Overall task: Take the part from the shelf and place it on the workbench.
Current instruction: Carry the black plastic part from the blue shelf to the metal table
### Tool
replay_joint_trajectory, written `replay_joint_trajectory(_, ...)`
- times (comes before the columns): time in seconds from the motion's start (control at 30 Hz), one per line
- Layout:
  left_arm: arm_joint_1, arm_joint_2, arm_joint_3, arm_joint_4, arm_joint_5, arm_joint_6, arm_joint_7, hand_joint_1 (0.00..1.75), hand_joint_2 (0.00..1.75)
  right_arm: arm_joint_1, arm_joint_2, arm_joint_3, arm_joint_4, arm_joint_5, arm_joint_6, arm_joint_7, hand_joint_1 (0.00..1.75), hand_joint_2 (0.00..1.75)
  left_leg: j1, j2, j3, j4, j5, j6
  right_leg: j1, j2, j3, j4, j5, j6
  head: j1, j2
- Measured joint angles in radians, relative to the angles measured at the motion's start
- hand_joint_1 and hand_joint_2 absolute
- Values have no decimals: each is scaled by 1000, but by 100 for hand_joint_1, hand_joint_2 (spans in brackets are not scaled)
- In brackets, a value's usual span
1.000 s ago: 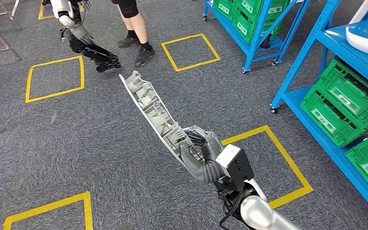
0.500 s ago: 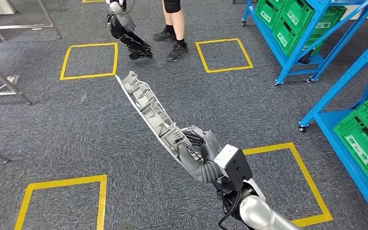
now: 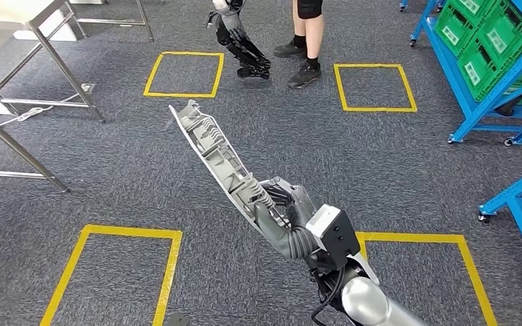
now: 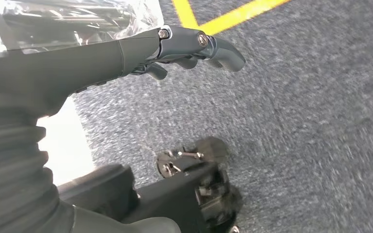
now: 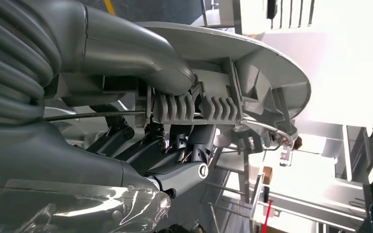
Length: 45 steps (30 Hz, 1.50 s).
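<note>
Carrying is the step in hand: the right hand grips the long grey ribbed plastic part by its near end, so the part juts forward and up, off the carpet. Left hand hangs empty, fingers loosely apart.

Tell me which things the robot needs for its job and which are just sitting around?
Needed for the job:
- long grey part
- right hand, gripping the part
- metal workbench, far left

Just around:
- blue shelf with green crates
- yellow floor squares
- a person's legs
- another robot's arm
- left hand, holding nothing
</note>
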Motion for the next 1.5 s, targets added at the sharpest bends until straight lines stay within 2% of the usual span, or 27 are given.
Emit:
replay_joint_trajectory(0.07, -3, 0, -1, 0, 0, -1, 0, 0, 175, 0, 2, 0, 0, 0, 0, 0, 175, 175, 0, 65, -50, 105, -51, -10, 1, -33, 10, -5, -3, -8, -8, 0)
replay_joint_trajectory(0.13, -4, 0, -1, 0, 0, -4, 0, 0, 175, 1, 2, 0, 0, 0, 0, 0, 175, 175, 6, 78, -103, 214, -84, -16, 2, -65, 15, -5, -8, -10, -9, 0)
replay_joint_trajectory(0.17, -3, 1, -1, 0, 0, -6, 1, 0, 175, 1, 2, 0, 1, 0, 0, 0, 175, 175, 8, 79, -109, 225, -77, -17, 2, -79, 18, -4, -11, -8, -10, 0)
replay_joint_trajectory(0.23, -1, 2, -1, 0, -2, -8, 2, 0, 175, 0, 2, 0, 1, 0, 2, 0, 175, 175, 10, 91, -64, 138, -16, -17, 2, -105, 26, -4, -18, -4, -10, 0)
replay_joint_trajectory(0.3, -3, 4, -2, 0, -5, -9, 3, 0, 175, 0, 4, 0, 0, 0, 5, 0, 175, 175, 2, 130, 2, 13, 30, -9, 5, -126, 35, -4, -26, 5, -10, 0)
replay_joint_trajectory(0.37, -6, 4, -4, 0, -9, -11, 6, 0, 175, -1, 5, 0, 0, 2, 5, 1, 175, 175, -8, 153, 24, -34, 31, 7, 11, -145, 41, -7, -32, 17, -8, 0)
replay_joint_trajectory(0.43, -3, 7, -8, 0, -11, -11, 9, 0, 175, -2, 5, 0, -1, 4, 4, 2, 175, 175, -10, 136, 22, -39, 30, 24, 11, -162, 48, -12, -37, 29, -5, 0)
replay_joint_trajectory(0.47, 0, 8, -10, 0, -12, -11, 10, 0, 175, -2, 5, 0, -1, 4, 4, 2, 175, 175, -8, 125, 23, -42, 30, 31, 9, -152, 49, -8, -45, 32, -3, 0)
replay_joint_trajectory(0.53, -1, 9, -12, 0, -15, -11, 10, 0, 175, -1, 4, 0, -2, 4, 4, 4, 175, 175, -4, 104, 27, -47, 31, 44, 5, -100, 22, 53, -85, 35, 2, 0)
replay_joint_trajectory(0.6, -4, 9, -14, 0, -18, -11, 10, 0, 175, 4, 4, 0, -3, 5, 4, 4, 175, 175, -6, 80, 27, -47, 30, 51, 7, -54, -47, 183, -138, 30, 9, 0)
replay_joint_trajectory(0.67, -5, 9, -17, 0, -19, -12, 11, 0, 175, 9, 4, 0, -2, 5, 4, 4, 175, 175, -8, 52, 29, -45, 28, 53, 10, -43, -103, 265, -144, 27, 11, 0)
replay_joint_trajectory(0.73, -5, 9, -18, 0, -19, -12, 12, 0, 175, 11, 4, 0, -2, 5, 4, 5, 175, 175, -10, 21, 31, -42, 26, 53, 11, -32, -96, 208, -76, 22, 11, 0)
replay_joint_trajectory(0.8, -7, 9, -18, 0, -18, -12, 12, 0, 175, 12, 4, 0, -2, 5, 4, 5, 175, 175, -8, -8, 28, -34, 23, 47, 8, 20, -61, 94, -2, 14, 10, 0)
replay_joint_trajectory(0.87, -9, 9, -19, 0, -17, -12, 13, 0, 175, 13, 4, 0, -2, 5, 5, 5, 175, 175, -2, -33, 14, -27, 24, 36, 7, 61, -40, 31, 14, 12, 8, 0)
replay_joint_trajectory(0.9, -8, 9, -19, 0, -17, -12, 14, 0, 175, 13, 4, 0, -2, 5, 5, 6, 175, 175, 2, -45, 8, -27, 27, 29, 8, 61, -37, 24, 10, 12, 9, 0)
replay_joint_trajectory(0.93, -6, 9, -19, 0, -16, -13, 15, 0, 175, 12, 4, 0, -2, 5, 5, 6, 175, 175, 5, -58, 4, -29, 30, 23, 9, 48, -33, 15, 7, 11, 10, 0)
replay_joint_trajectory(0.97, -4, 10, -20, 0, -16, -14, 15, 0, 175, 11, 5, 0, -2, 5, 5, 6, 175, 175, 4, -52, 1, -28, 29, 17, 8, 35, -28, 10, 9, 8, 11, 0)
replay_joint_trajectory(1.03, -2, 11, -21, 0, -15, -15, 15, 0, 175, 10, 7, 0, -2, 5, 5, 6, 175, 175, -1, -1, -18, 12, 6, 4, 4, 4, -14, -2, 10, 0, 4, 0)
replay_joint_trajectory(1.1, -4, 10, -21, -1, -14, -15, 15, 0, 175, 11, 7, 0, -2, 5, 5, 6, 175, 175, 0, 58, -71, 122, -44, -6, 7, -30, -2, -6, 6, -7, -3, 0)
replay_joint_trajectory(1.17, -5, 10, -21, -1, -13, -15, 15, 0, 175, 11, 7, 0, -2, 5, 5, 6, 175, 175, 6, 75, -116, 216, -70, -12, 8, -63, 6, -6, -1, -8, -4, 0)
replay_joint_trajectory(1.2, -4, 10, -22, -1, -13, -15, 15, 0, 175, 11, 7, 0, -2, 5, 5, 6, 175, 175, 9, 77, -114, 215, -58, -14, 8, -78, 10, -6, -4, -7, -4, 0)
replay_joint_trajectory(1.23, -3, 10, -22, -1, -13, -15, 15, 0, 175, 11, 7, 0, -2, 5, 5, 6, 175, 175, 10, 82, -93, 175, -30, -14, 8, -91, 15, -6, -8, -4, -4, 0)
replay_joint_trajectory(1.27, -2, 10, -22, -1, -13, -15, 15, 0, 175, 11, 8, 0, -2, 5, 5, 6, 175, 175, 11, 96, -56, 109, 3, -13, 8, -103, 21, -6, -13, -1, -5, 0)
replay_joint_trajectory(1.33, -5, 10, -22, -1, -12, -15, 15, 0, 175, 10, 9, 0, -2, 5, 5, 5, 175, 175, 2, 131, 6, -3, 37, -2, 12, -123, 30, -6, -21, 9, -4, 0)
replay_joint_trajectory(1.37, -6, 10, -22, -1, -12, -15, 16, 0, 175, 10, 9, 0, -2, 5, 4, 5, 175, 175, -3, 141, 20, -29, 39, 5, 13, -130, 32, -7, -24, 14, -3, 0)
replay_joint_trajectory(1.43, -4, 11, -22, -1, -11, -15, 17, 0, 175, 9, 10, -1, -2, 5, 2, 4, 175, 175, -8, 135, 21, -36, 36, 21, 14, -140, 35, -9, -28, 24, -2, 0)
replay_joint_trajectory(1.5, 0, 12, -22, 0, -9, -15, 18, 0, 175, 9, 10, -1, -2, 5, -1, 3, 175, 175, -7, 129, 21, -40, 38, 25, 13, -142, 38, -12, -29, 16, 2, 0)
